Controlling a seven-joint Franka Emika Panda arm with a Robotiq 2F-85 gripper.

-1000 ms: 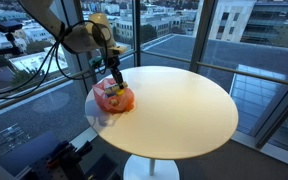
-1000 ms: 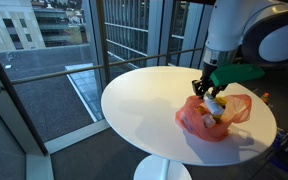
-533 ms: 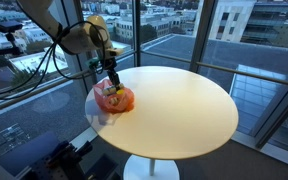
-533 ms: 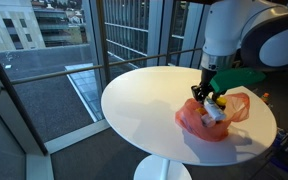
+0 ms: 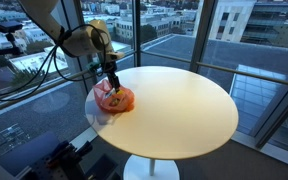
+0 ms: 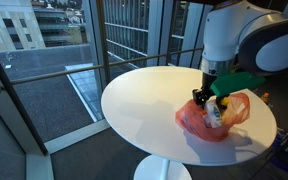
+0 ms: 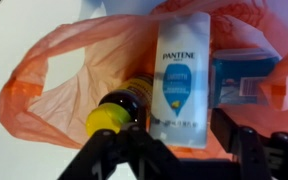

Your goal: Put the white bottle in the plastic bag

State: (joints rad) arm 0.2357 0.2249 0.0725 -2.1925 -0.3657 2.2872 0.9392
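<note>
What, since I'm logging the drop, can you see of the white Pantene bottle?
The white Pantene bottle looks like flat plastic, with a blue label panel and dark lettering. It lies inside the open orange plastic bag, resting on the film. One side is against a dark bottle with a yellow cap, and a blue box lies on its other side. The gripper has its jaws open to either side of the near end, seemingly not touching it.

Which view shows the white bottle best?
Wrist view: the white bottle is large, label readable, lying in the orange plastic bag. In exterior view 1 it is tiny, at most a pale patch in the bag below the gripper; in exterior view 2 it is small but clearly visible.
</note>
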